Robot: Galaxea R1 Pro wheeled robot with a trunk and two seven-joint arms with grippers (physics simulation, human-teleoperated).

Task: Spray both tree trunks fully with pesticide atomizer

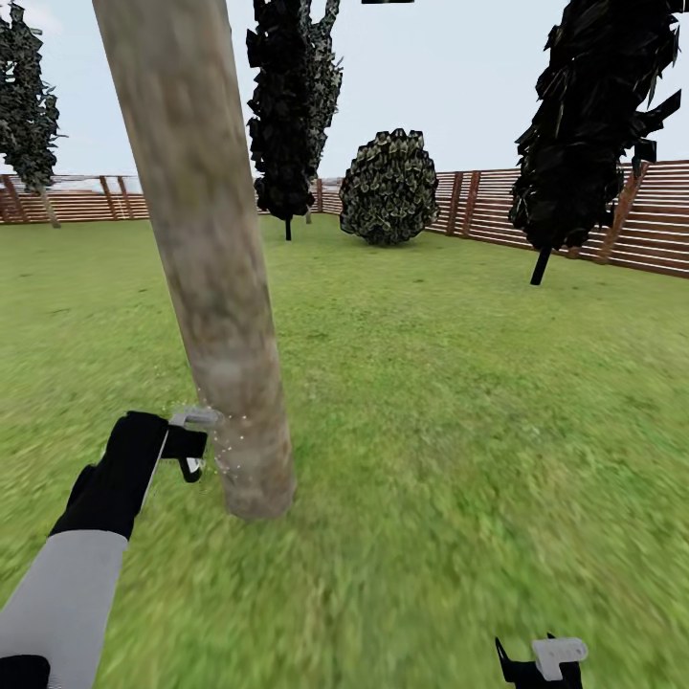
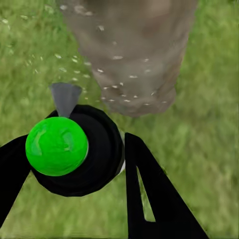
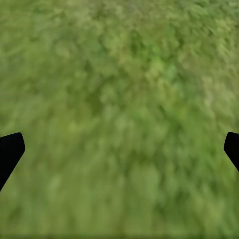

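Spraying underway: atomizer (image 2: 67, 149) clamped in left gripper (image 1: 187, 445), nozzle aimed at trunk (image 1: 206, 258) just beside; speckles (image 2: 119, 89) seen low on bark. Trunk axis upright, upper length unsprayed. Right gripper (image 1: 541, 665) spread wide, empty, over grass (image 3: 119, 109).

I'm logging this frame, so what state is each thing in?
pesticide atomizer: held in the left gripper, nozzle toward the trunk, spraying.
tree trunk: standing, whitish pesticide specks near its base.
right gripper: open, over grass.
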